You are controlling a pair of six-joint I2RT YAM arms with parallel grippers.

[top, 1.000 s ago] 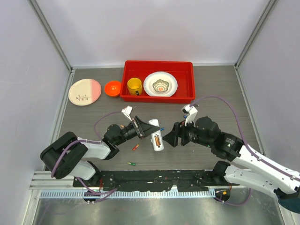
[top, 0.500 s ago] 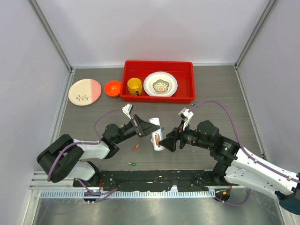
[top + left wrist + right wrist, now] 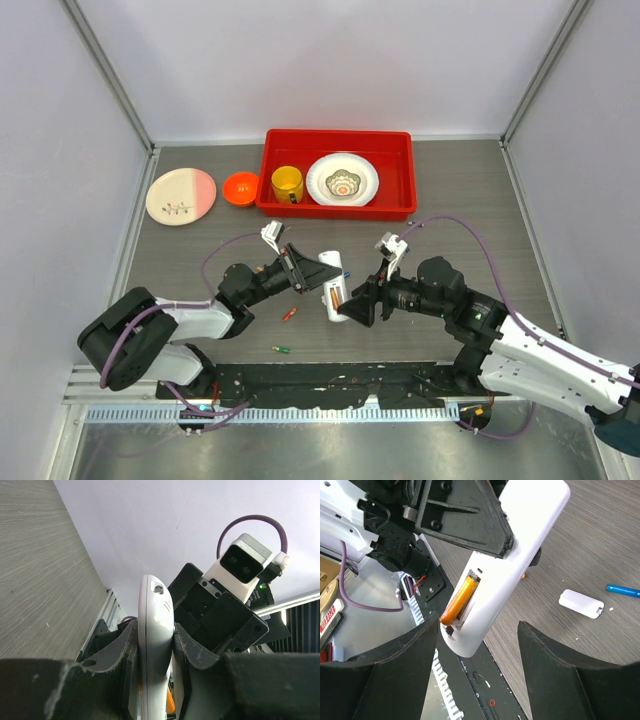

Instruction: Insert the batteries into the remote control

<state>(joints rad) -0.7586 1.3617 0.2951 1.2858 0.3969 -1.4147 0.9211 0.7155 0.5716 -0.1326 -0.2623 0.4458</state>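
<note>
Remote control (image 3: 334,290) held clear of table between arms, clamped edge-on in left gripper (image 3: 155,647). Long axis run near-to-far; near end and open battery bay presented to right gripper (image 3: 357,303), the nearer one. Orange battery (image 3: 459,600) laid along same axis, judged half seated. Right jaws spread, empty, flanking near end.

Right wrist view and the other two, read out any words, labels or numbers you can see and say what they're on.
Nothing reads clearly.
Red lettering on a white strip, right wrist view's left edge: cut off, too blurred.
Remote control and orange battery: no print visible.
Marks on the pink and white plate: too small to tell.
</note>
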